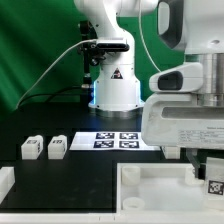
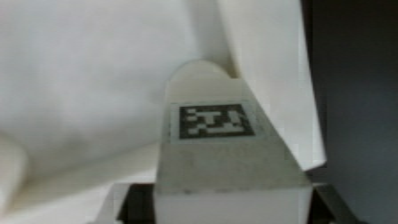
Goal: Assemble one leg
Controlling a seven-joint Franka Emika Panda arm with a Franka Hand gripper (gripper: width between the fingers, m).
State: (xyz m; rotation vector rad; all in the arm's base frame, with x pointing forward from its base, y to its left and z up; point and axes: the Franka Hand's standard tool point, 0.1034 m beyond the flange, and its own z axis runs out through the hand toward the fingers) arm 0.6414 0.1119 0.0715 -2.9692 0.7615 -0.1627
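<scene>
Your gripper (image 1: 205,172) hangs low over the tray-like base (image 1: 150,185) at the exterior view's right, its grip hidden, while the wrist view shows a leg between its fingers.

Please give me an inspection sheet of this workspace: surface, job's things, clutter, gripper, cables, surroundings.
Surface: black table.
Job's things: two legs side by side at the exterior view's left; white base at the front.
Clutter: marker board lying flat near the robot base.
Gripper: gripper low at the exterior view's right, over the base; shut on a leg.
Cables: black cable running to the robot.
Surroundings: green curtain behind.
</scene>
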